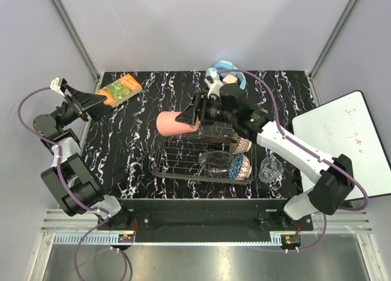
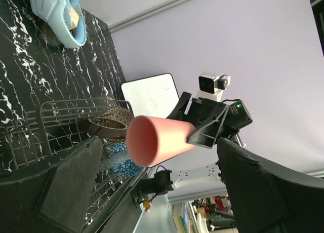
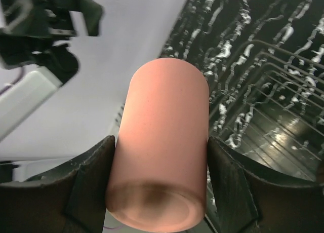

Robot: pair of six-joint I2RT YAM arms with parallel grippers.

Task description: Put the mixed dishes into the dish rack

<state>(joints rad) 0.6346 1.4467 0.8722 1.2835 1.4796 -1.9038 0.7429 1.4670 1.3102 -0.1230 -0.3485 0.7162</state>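
My right gripper [image 1: 190,119] is shut on the pink plastic cup [image 1: 174,122], holding it on its side in the air above the far left corner of the dish rack [image 1: 177,160]. In the right wrist view the cup [image 3: 164,142] fills the gap between both fingers. The rack holds a clear glass bowl [image 1: 215,162], a small blue patterned bowl [image 1: 241,167], a beige patterned cup and a brown bowl. A clear glass cup [image 1: 270,169] stands on the table just right of the rack. My left gripper [image 1: 101,104] is open and empty, well left of the cup [image 2: 157,139].
A light-blue bowl with a tan cube [image 1: 229,76] sits at the table's far edge. An orange-green book [image 1: 119,88] lies at the far left, close to my left gripper. A whiteboard [image 1: 345,140] leans off the table's right side.
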